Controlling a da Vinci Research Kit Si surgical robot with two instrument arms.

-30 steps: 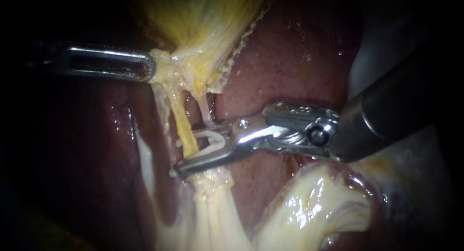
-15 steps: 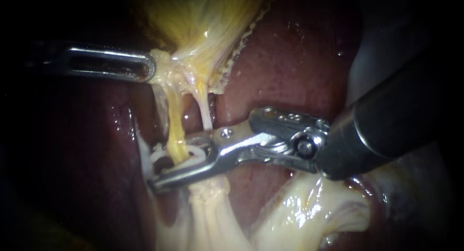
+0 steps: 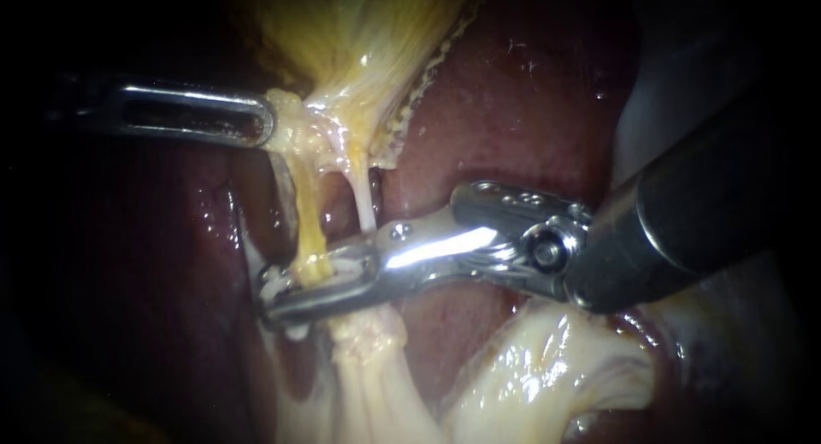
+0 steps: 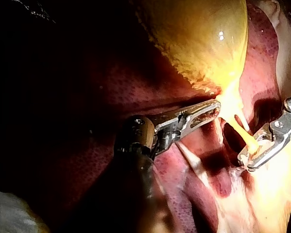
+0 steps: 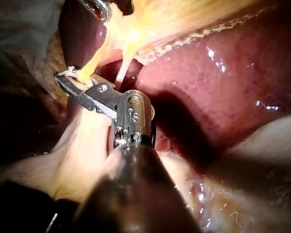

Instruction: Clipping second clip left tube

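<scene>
Left tube (image 3: 310,230) soft, slick, fragile. Right instrument (image 3: 274,292) jaws narrow, pinching clip (image 3: 270,278) around it, below left instrument's (image 3: 267,123) gallbladder (image 3: 342,33) hold.

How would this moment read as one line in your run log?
left instrument: gripping gallbladder base | right instrument: holding white clip astride left tube | clip closure: cannot tell

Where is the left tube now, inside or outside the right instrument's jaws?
Inside: the yellow left tube runs between the jaws of the right instrument, which grip a white clip around it.
</scene>
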